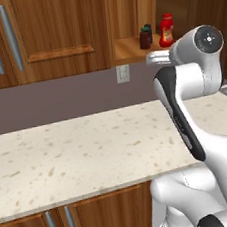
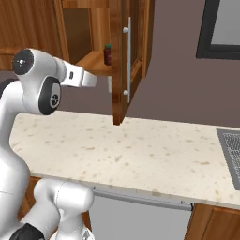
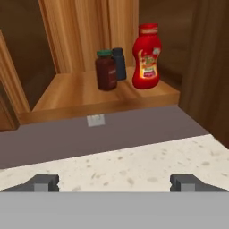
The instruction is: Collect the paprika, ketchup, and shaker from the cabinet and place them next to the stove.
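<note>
The cabinet's open niche (image 3: 80,91) holds all three containers on its wooden shelf. The paprika (image 3: 106,70), a dark-red jar with a green lid, stands in front, also seen as paprika (image 1: 145,38) and paprika (image 2: 108,55). The dark shaker (image 3: 119,62) stands just behind it and is partly hidden, as is the shaker (image 1: 148,29). The tall red ketchup (image 3: 146,57) is to their right, like the ketchup (image 1: 166,30). My gripper (image 3: 114,183) is open and empty, hovering over the counter short of the shelf. A grey grated top, apparently the stove's edge (image 2: 230,154), lies at the counter's far right.
A speckled stone counter (image 1: 80,155) runs below the niche, with a wall outlet (image 3: 95,120) on the backsplash. An open wooden cabinet door (image 2: 121,61) with a long metal handle hangs right of the niche. Handled wooden cabinets (image 1: 35,34) fill the wall to the left.
</note>
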Controlling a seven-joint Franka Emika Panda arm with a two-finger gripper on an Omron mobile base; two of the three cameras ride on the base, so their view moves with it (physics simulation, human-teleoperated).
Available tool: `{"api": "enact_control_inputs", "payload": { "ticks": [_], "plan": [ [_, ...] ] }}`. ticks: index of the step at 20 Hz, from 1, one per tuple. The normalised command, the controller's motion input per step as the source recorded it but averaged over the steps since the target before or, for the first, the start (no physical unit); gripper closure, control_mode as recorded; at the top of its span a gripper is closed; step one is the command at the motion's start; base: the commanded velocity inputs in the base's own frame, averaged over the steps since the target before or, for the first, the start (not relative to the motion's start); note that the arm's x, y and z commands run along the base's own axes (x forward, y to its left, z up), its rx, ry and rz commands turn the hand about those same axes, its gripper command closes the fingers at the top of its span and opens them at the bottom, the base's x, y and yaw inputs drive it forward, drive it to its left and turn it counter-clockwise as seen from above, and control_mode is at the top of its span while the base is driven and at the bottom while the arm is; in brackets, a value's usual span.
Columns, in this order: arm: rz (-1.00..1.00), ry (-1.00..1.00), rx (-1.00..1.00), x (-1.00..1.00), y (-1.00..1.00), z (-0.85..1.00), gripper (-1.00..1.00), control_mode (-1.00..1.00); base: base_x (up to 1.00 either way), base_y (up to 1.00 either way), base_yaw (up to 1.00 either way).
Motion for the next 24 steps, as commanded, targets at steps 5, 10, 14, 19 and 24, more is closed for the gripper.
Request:
{"api": "enact_control_inputs", "payload": {
  "ticks": [5, 10, 14, 19, 24],
  "plan": [
    [0.0, 0.0, 0.0, 0.24, 0.02, 0.0, -1.0, -1.0, 0.0, 0.0, 0.0],
    [0.0, -0.06, 0.02, 0.16, -0.11, 0.0, -1.0, -1.0, 0.0, 0.0, 0.0],
    [0.0, -0.08, 0.01, 0.14, -0.06, 0.0, -1.0, -1.0, 0.0, 0.0, 0.0],
    [0.02, -0.04, 0.0, 0.2, -0.04, 0.0, -1.0, -1.0, 0.0, 0.0, 0.0],
    [0.02, 0.0, 0.0, 0.28, 0.0, 0.0, -1.0, -1.0, 0.0, 0.0, 0.0]
  ]
}}
